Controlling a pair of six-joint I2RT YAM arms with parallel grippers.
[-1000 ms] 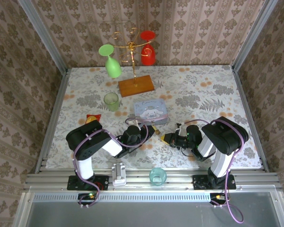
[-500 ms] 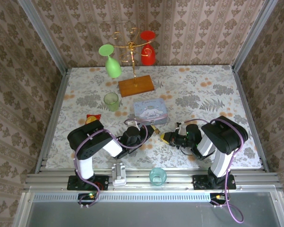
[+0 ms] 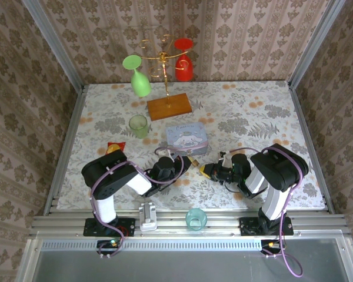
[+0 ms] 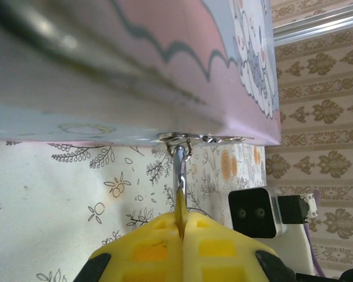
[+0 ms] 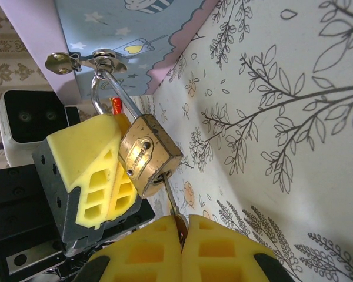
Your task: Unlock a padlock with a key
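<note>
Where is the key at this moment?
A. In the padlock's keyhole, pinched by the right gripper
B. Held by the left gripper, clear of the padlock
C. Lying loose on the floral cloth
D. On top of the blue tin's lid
A: in the right wrist view the key runs from the bottom of the brass padlock straight into the shut right gripper.
</note>
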